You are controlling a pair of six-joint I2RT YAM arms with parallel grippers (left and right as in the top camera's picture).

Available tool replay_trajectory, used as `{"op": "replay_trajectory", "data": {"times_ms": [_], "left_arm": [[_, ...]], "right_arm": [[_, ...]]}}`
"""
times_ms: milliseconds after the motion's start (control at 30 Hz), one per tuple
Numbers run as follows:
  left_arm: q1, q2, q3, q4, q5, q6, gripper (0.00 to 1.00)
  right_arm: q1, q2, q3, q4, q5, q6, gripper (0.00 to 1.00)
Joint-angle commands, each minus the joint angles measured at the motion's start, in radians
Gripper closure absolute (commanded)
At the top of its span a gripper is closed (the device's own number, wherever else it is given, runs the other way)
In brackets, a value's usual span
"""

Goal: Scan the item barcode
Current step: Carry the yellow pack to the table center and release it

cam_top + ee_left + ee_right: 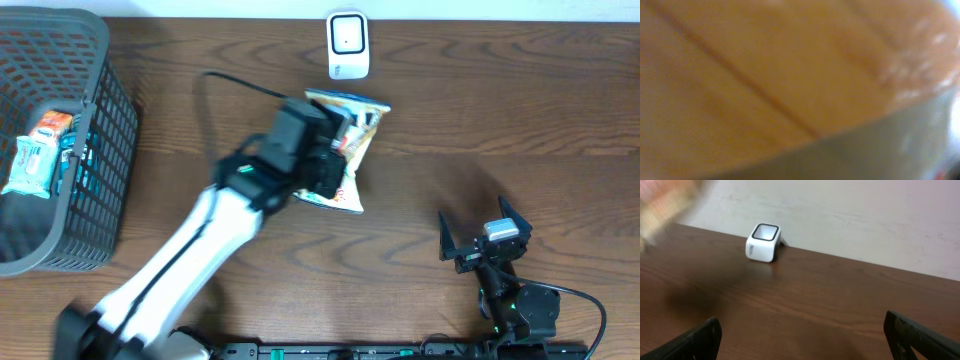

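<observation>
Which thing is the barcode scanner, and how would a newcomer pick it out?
Follow the far edge of the wooden table to about its middle. There, just beyond the snack bag, sits the scanner: a small box with a dark-rimmed square window. It is the only white, hard-cased thing; the bag is colourful and crinkled, the basket dark mesh.

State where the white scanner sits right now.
Overhead, the white scanner stands at the far edge of the table, near the middle, just beyond the snack bag that the left gripper holds.
</observation>
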State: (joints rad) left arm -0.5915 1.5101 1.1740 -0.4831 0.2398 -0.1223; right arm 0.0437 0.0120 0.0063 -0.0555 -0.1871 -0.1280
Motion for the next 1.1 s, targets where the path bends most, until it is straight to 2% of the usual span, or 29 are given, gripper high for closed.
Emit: {"op": "replay_trajectory", "data": {"times_ms": [0,67,133,167,200,233,267,300,400,433,567,733,800,867,933,1000,1067], "left_arm": [[-0.022,0.115,0.005,0.061,-0.151,-0.013,0.92],[-0.023,0.193,0.005,0.093,-0.151,-0.056,0.92],[-0.021,0.264,0.005,0.109,-0.150,-0.118,0.84],[-0.021,0.277,0.006,0.108,-0.150,-0.131,0.74],[-0.021,0.281,0.006,0.106,-0.145,-0.139,0.61],[-0.021,0.276,0.009,0.102,-0.142,-0.142,0.42],[-0.021,0.261,0.019,0.090,-0.140,-0.142,0.32],[-0.021,0.237,0.040,0.070,-0.142,-0.141,0.27],[-0.010,0.140,0.122,0.023,-0.145,-0.140,0.04],[-0.003,0.098,0.156,0.012,-0.146,-0.132,0.01],[0.053,-0.075,0.297,0.007,-0.190,-0.063,0.02],[0.219,-0.276,0.367,0.056,-0.222,0.250,0.02],[0.328,-0.326,0.367,0.064,-0.313,0.274,0.02],[0.475,-0.348,0.367,0.055,-0.422,0.220,0.02],[0.673,-0.340,0.366,0.023,-0.505,0.077,0.02],[0.838,-0.312,0.366,-0.023,-0.503,-0.072,0.02],[1.000,-0.265,0.366,-0.084,-0.437,-0.229,0.02]], "right_arm": [[0.005,-0.005,-0.001,-0.004,-0.003,-0.004,0.01],[0.005,-0.005,-0.001,-0.004,-0.003,-0.004,0.01],[0.005,-0.005,-0.001,-0.004,-0.003,-0.004,0.01],[0.005,-0.005,-0.001,-0.004,-0.003,-0.004,0.01],[0.005,-0.005,-0.001,-0.004,-0.003,-0.004,0.01],[0.005,-0.005,-0.001,-0.004,-0.003,-0.004,0.01],[0.005,-0.005,-0.001,-0.004,-0.003,-0.004,0.01],[0.005,-0.005,-0.001,-0.004,-0.003,-0.004,0.01],[0.005,-0.005,-0.001,-0.004,-0.003,-0.004,0.01],[0.005,-0.005,-0.001,-0.004,-0.003,-0.004,0.01],[0.005,-0.005,-0.001,-0.004,-0.003,-0.004,0.01],[0.005,-0.005,-0.001,-0.005,-0.003,-0.004,0.01],[0.005,-0.005,-0.001,-0.004,-0.003,-0.004,0.01],[0.005,-0.005,-0.001,-0.004,-0.003,-0.004,0.01],[0.005,-0.005,-0.001,-0.005,-0.003,-0.004,0.01],[0.005,-0.005,-0.001,-0.005,-0.003,-0.004,0.01],[0.005,-0.005,-0.001,-0.004,-0.003,-0.004,0.01]]}}
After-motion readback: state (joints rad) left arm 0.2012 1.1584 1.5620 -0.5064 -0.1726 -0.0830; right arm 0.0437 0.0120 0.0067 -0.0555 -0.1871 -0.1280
